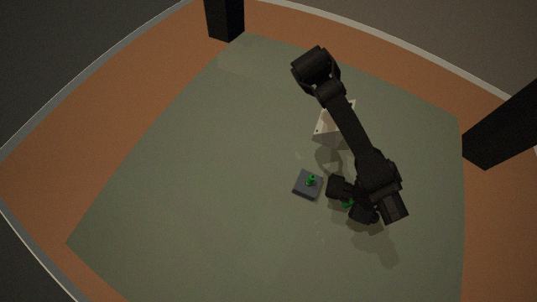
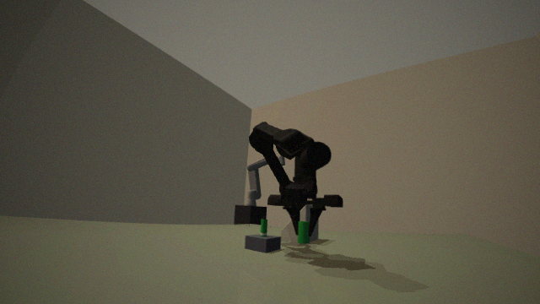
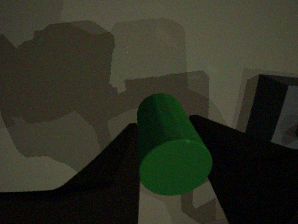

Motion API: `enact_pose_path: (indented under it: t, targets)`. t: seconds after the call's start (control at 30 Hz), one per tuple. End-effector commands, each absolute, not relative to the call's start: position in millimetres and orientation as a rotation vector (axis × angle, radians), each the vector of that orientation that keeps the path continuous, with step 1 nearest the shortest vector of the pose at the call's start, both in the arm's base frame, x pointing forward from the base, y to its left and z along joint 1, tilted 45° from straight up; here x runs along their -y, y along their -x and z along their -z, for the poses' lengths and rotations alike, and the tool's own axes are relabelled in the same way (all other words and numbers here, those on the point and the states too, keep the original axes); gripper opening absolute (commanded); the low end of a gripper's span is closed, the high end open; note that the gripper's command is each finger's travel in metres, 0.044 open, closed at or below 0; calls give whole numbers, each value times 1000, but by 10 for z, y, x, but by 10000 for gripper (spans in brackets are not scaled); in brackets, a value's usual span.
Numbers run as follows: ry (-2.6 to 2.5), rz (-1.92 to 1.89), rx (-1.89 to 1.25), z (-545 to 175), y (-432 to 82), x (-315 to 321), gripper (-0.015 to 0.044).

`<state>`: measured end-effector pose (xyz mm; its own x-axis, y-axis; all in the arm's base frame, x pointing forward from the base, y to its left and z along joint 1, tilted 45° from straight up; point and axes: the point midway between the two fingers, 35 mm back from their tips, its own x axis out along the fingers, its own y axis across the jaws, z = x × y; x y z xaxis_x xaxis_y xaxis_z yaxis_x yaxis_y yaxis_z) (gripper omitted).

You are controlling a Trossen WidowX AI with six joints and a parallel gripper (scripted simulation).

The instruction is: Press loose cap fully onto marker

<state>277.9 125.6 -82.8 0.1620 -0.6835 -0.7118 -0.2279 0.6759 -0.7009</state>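
The green cap (image 1: 347, 204) (image 2: 303, 233) (image 3: 175, 167) is held upright between the fingers of my gripper (image 1: 347, 201) (image 2: 305, 231) (image 3: 163, 126), which points down and is shut on it. The cap appears a little above the table. The green marker (image 1: 310, 179) (image 2: 263, 227) stands upright in the dark grey holder block (image 1: 301, 191) (image 2: 259, 243), with a pale ring low on it. In the top view the block is just left of my gripper. The block (image 3: 267, 107) also shows at the right edge of the wrist view; the marker's top is out of that view.
A pale angular block (image 1: 329, 138) (image 2: 288, 233) stands under the arm, behind the holder. Dark pillars (image 1: 226, 23) (image 1: 495, 132) rise at the table's far corner and right side. A small grey arm on a dark box (image 2: 251, 214) shows in the background of the exterior view.
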Motion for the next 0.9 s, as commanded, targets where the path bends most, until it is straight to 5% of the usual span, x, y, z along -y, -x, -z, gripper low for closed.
enact_pose_path:
  t: [0.0,0.87]
  targets:
    - [803,389,-1409,703,-2763,-1363,0]
    - [803,393,-1412,22,-2762,-1179,0]
